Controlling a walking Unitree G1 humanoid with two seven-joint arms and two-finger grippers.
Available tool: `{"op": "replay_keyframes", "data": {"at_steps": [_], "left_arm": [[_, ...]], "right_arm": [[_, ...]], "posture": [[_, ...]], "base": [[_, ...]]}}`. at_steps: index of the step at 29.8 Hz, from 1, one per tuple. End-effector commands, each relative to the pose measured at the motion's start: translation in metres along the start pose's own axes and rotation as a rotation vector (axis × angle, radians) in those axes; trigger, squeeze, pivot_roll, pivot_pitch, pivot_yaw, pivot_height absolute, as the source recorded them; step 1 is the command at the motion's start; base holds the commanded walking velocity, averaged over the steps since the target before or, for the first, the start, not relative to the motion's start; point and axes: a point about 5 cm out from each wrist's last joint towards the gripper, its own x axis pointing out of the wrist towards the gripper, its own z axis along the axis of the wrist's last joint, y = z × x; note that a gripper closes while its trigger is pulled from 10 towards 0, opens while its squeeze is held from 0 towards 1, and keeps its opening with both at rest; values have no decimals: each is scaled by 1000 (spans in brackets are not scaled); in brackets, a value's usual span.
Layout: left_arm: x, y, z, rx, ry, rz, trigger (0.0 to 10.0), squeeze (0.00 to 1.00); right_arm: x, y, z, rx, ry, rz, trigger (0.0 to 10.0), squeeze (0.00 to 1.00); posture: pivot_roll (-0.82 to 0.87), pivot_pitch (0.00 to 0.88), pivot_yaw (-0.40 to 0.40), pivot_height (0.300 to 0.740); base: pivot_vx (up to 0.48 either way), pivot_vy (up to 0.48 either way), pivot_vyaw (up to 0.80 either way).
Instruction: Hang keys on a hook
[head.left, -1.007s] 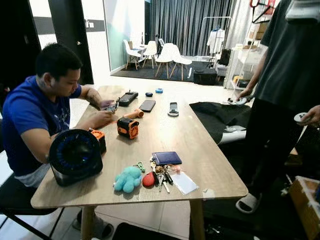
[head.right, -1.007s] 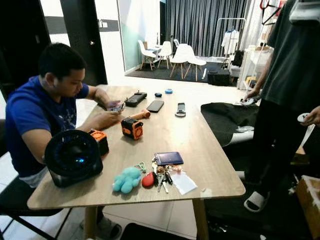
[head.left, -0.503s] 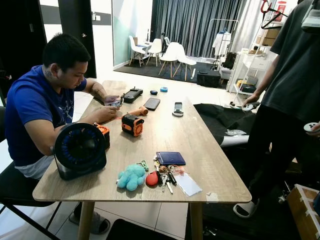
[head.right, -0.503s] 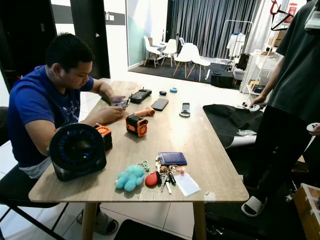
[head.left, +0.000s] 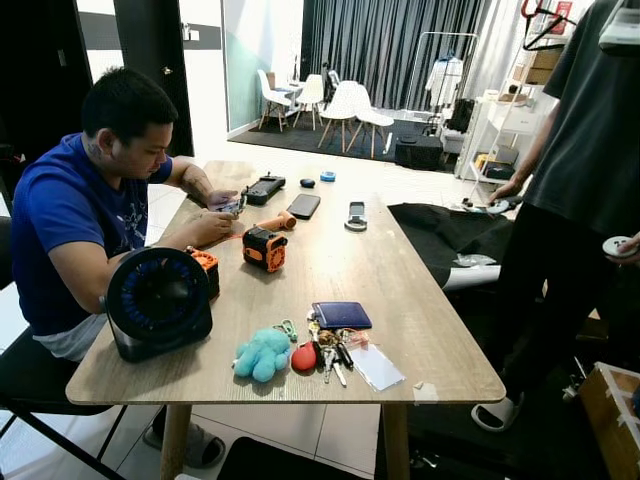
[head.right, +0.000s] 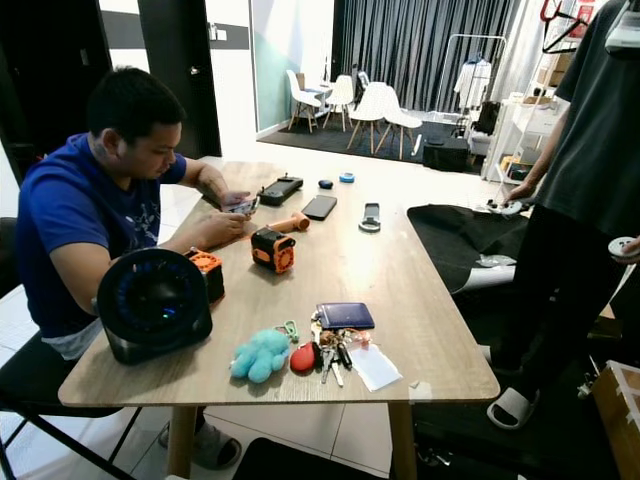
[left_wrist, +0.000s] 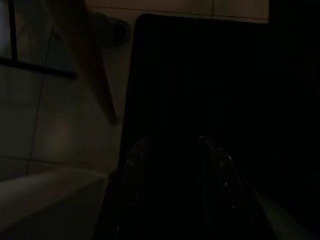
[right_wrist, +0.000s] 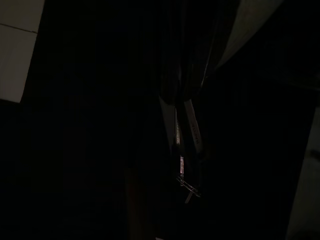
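Landmark: wooden table (head.left: 330, 265).

Nearest, below table edge: left gripper (left_wrist: 172, 165) hanging idle over dark mat and pale floor tiles, fingers apart, nothing between them. Right gripper: wrist view too dark; finger state cannot be told.

Near edge of table: bunch of keys (head.left: 328, 355) lying flat, fanned out, red fob (head.left: 303, 357) touching on one side, teal plush toy (head.left: 260, 354) just beside that. Clear plastic sleeve (head.left: 377, 367) on the other side of keys. Navy wallet (head.left: 341, 315) just behind keys. Placement at front edge judged deliberate: within easy reach from standing position.

Toward seated person's side of table: round black fan (head.left: 160, 303) standing upright, facing outward. Orange-and-black device (head.left: 261, 249) at mid-table. Seated person in blue shirt (head.left: 75, 215) at table's long side, hands busy with small item.

Far half of table: phone (head.left: 303, 206), black controller (head.left: 260, 189), small gadget (head.left: 355, 216).

Opposite long side: standing person in dark shirt (head.left: 585, 150), controller in each hand, likely operating the rig.

No hook identified. Task judged not begun: keys not yet grasped.
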Motion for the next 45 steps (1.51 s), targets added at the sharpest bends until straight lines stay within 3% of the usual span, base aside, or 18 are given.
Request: {"op": "replay_keyframes", "data": {"at_steps": [1,7,16,28,45], "left_arm": [[1,-7,-1,-17,15,-19,10000,0],[2,-12,1,-27,2,-67,10000,0],[4,-11,3,-7,13,-53,10000,0],[5,-12,6,4,7,-62,10000,0],[4,-12,2,24,18,-64,10000,0]], "right_arm": [[-1,-2,-1,8,-13,-12,10000,0],[-2,-2,-5,36,-17,-17,10000,0],[-3,2,-9,71,-10,-4,10000,0],[-4,3,-12,18,5,17,10000,0],[-4,5,-14,2,20,31,10000,0]], "posture": [[90,19,-24,740],[70,20,-8,740],[55,15,1,740],[58,13,6,740],[60,15,4,740]], "base": [[0,0,0],[0,0,0],[0,0,0],[0,0,0],[0,0,789]]}}
